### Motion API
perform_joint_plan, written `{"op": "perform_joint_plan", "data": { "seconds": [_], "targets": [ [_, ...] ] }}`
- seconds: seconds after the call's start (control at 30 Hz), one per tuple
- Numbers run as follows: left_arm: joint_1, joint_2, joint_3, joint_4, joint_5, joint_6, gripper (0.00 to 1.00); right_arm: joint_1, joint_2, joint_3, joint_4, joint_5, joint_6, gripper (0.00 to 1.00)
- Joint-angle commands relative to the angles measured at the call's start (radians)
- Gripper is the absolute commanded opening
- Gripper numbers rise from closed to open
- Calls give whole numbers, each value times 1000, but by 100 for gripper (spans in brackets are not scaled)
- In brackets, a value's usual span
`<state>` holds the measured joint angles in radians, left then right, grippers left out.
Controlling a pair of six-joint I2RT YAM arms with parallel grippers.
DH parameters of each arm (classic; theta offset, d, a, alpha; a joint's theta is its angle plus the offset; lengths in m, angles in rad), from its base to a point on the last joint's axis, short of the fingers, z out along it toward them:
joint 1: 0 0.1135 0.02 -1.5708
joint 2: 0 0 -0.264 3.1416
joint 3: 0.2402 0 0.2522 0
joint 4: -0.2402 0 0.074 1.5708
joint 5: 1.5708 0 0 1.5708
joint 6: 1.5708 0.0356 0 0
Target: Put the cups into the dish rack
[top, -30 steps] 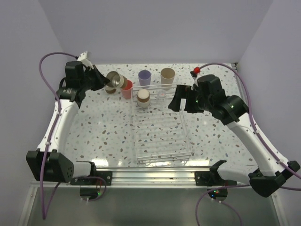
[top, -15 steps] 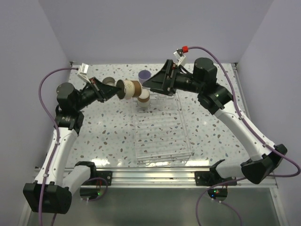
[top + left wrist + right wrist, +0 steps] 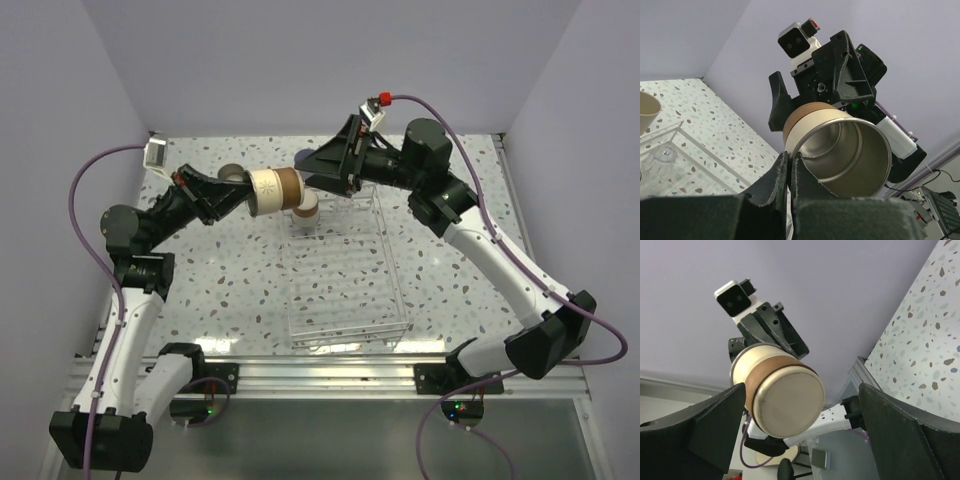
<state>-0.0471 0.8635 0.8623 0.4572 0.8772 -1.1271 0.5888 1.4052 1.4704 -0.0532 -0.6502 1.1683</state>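
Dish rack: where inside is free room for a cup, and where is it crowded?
The middle and near part of the dish rack is bare, between its side walls and near rim. The far end is crowded: a standing cup is there, and above that end the left gripper holds a lifted cup beside the open right gripper.

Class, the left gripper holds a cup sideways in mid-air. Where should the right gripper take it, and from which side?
Grip the cup on its brown band by the closed base, coming from that end. The left gripper pinches the open rim, leaving the base free and facing the open right gripper.
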Motion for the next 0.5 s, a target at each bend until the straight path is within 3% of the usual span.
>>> {"op": "perform_joint_plan", "data": {
  "seconds": [0.0,0.47],
  "targets": [
    [3,-11,-64,170,13,-109,0,5,-6,56,56,-46,21,98],
    [3,5,-144,376,-20,-250,0,60,-20,-4,82,-32,60,98]
  ]
}}
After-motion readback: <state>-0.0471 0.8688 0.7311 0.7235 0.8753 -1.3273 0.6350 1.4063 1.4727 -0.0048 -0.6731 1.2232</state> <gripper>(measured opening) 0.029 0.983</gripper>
